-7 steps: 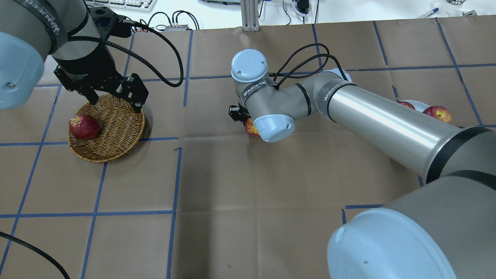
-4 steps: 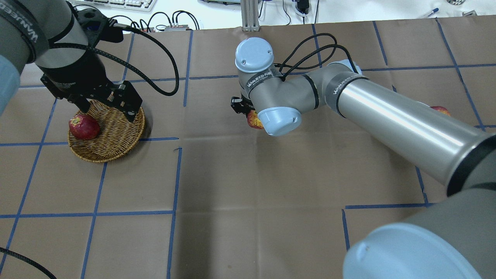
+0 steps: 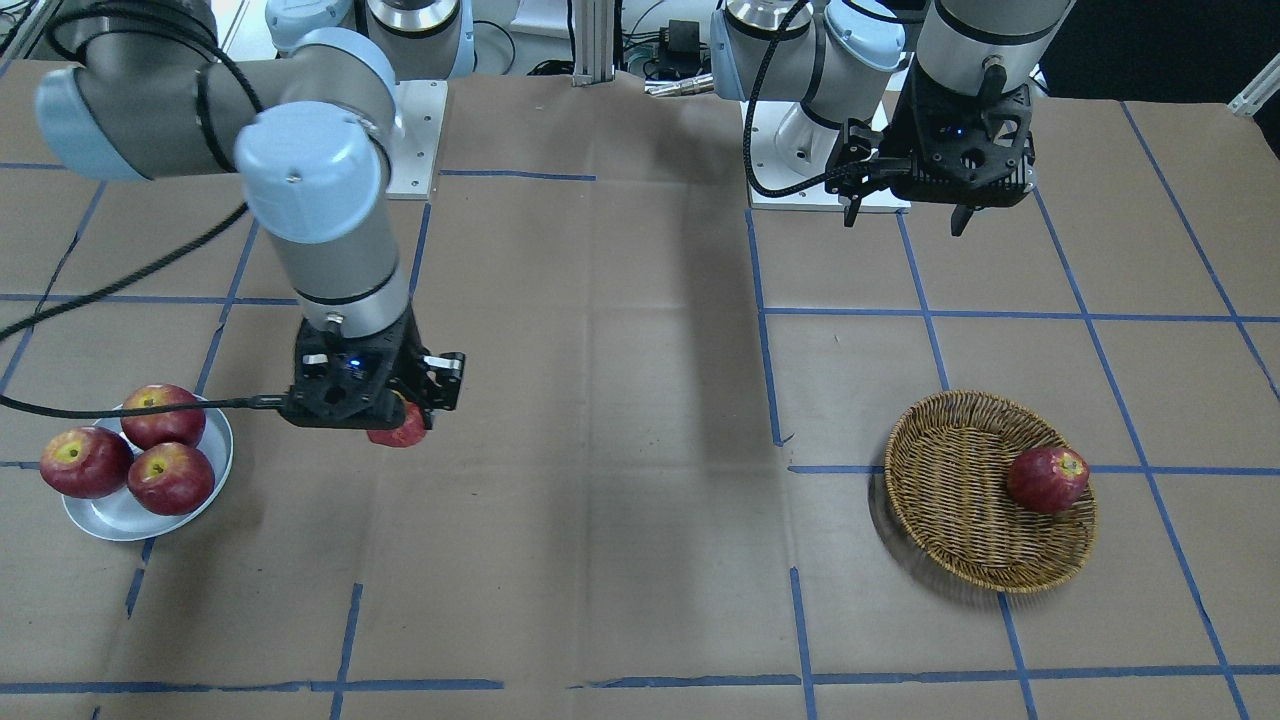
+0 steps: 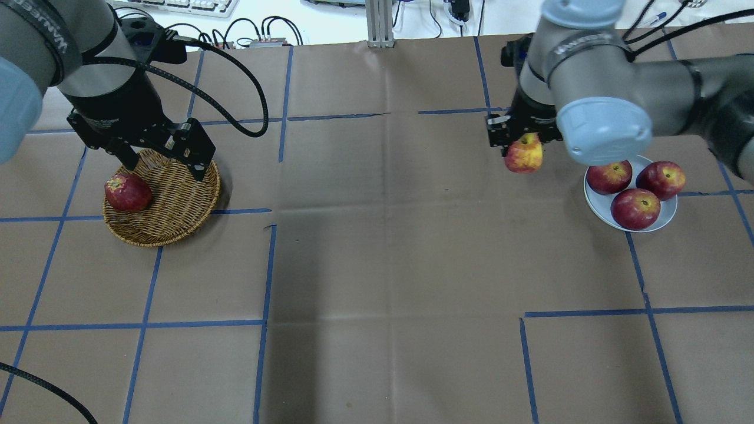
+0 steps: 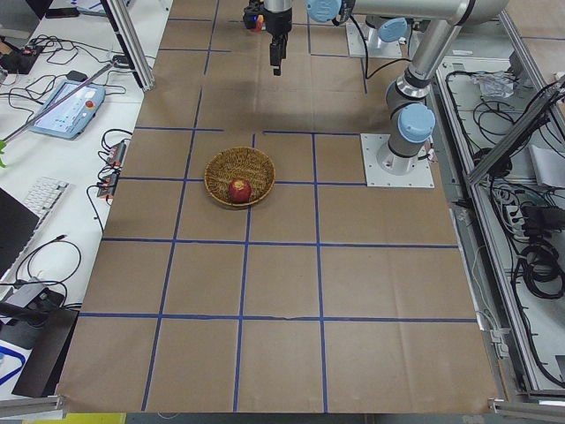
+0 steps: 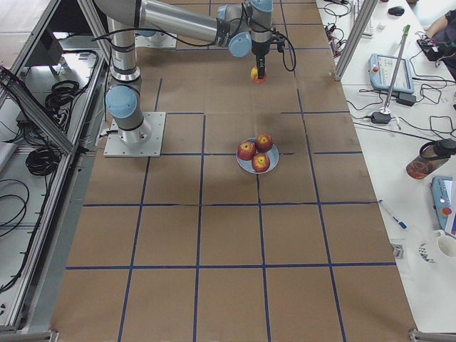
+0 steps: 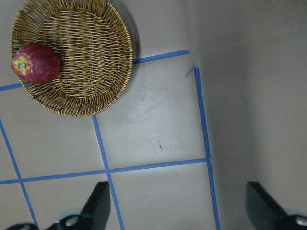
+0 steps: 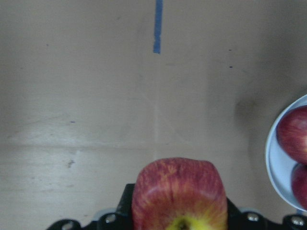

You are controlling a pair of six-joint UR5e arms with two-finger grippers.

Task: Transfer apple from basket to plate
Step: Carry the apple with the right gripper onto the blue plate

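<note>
Transport is the step in hand: the apple point(image 4: 523, 154), red streaked with yellow, hangs clear of the tabletop point(image 4: 377, 265), clamped between the fingers of the right tool point(image 4: 522, 141). The right wrist view shows its yellow stem hollow facing the camera and both black fingers pressed against its sides. It sits near the plate point(image 4: 595, 201) but not over it, on the side towards the basket, and the plate's rim is only just entering that wrist view at the edge.

The plate already carries three darker red apples point(image 4: 635, 209), so little bare surface is left (mostly a strip along the rim). By my judgement the next move is a short sideways carry until the apple is above that free part, then a slow descent and a release low enough that it neither knocks its neighbours nor rolls off the shallow edge.

Well apart, the basket point(image 4: 177, 203) holds one red apple point(image 4: 127, 192) against its wall. The left tool point(image 4: 165, 168) hovers high up, off to the side of the basket, with its fingers spread wide and nothing between them.
</note>
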